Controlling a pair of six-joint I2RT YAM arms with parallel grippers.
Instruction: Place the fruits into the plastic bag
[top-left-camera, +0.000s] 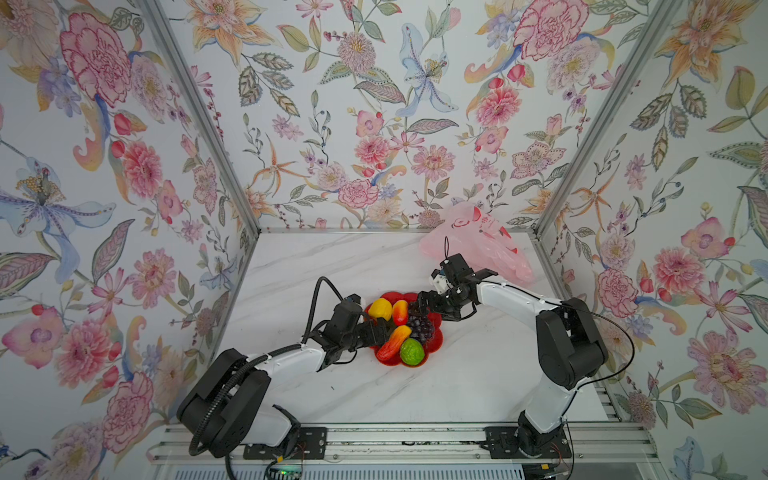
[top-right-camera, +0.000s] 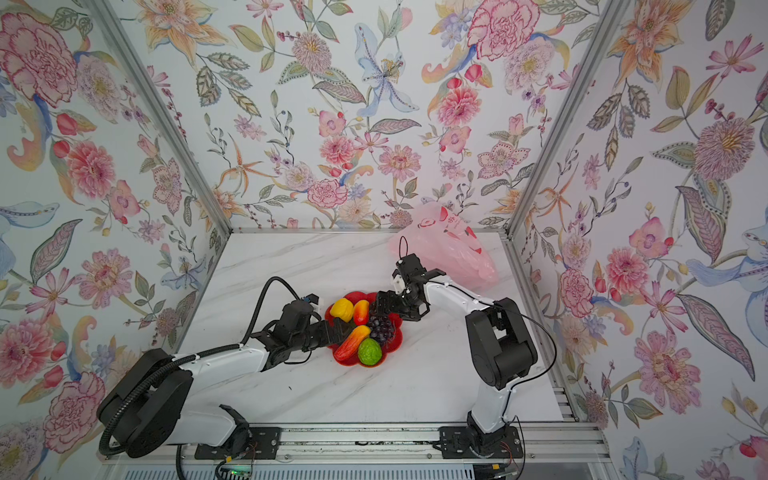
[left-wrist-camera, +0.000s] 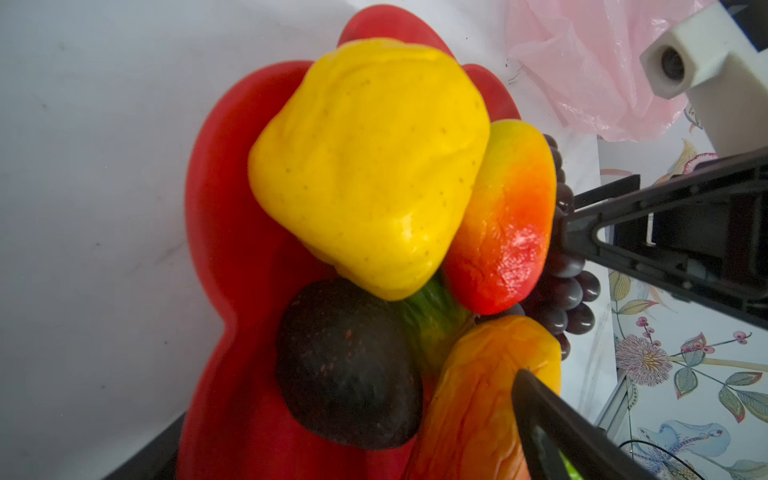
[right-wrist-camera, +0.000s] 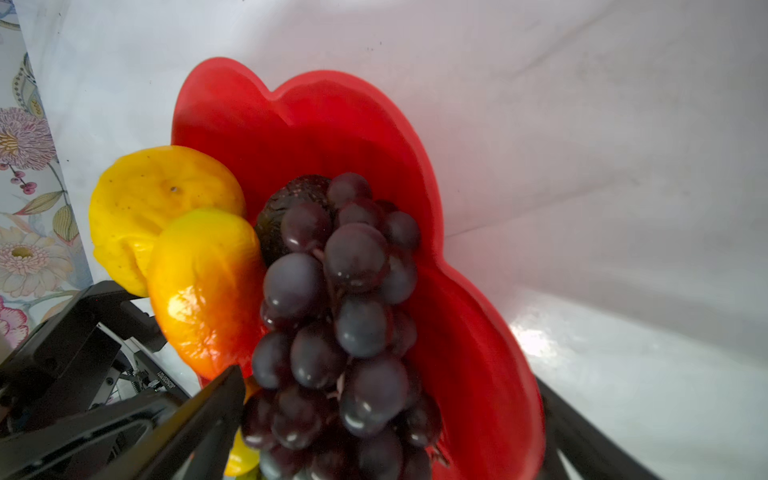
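The plastic bag (top-left-camera: 478, 249) lies crumpled at the far right corner of the surface (top-left-camera: 332, 266), well apart from the fruits (top-left-camera: 400, 312). I cannot see an open mouth on it. In my opinion this is the biggest risk: the film looks thin and limp, so a fruit carried there may land on top of it or beside it, not inside.

The red plate (top-left-camera: 385, 360) stands in the middle of the surface and carries all the fruits in one heap. It seems light, so a push from the side could make it slide.

Both end effectors are at this plate, with jaws spread wide and nothing held. The left end effector (top-left-camera: 374, 328) reaches in at the lower mango (left-wrist-camera: 478, 395) and the avocado (left-wrist-camera: 349, 365). The right end effector (top-left-camera: 423, 304) straddles the grape bunch (right-wrist-camera: 345, 291). They are near each other, so the fingers could knock together if both arms close and lift at once.

The yellow lumpy fruit (left-wrist-camera: 365, 166) leans on the upper mango (left-wrist-camera: 507, 216), which touches the grapes. Pulling one out may roll its neighbours over the rim. The green bumpy ball (top-left-camera: 412, 352) sits at the near edge and could go first. The skins are glossy and may slip from the pads.
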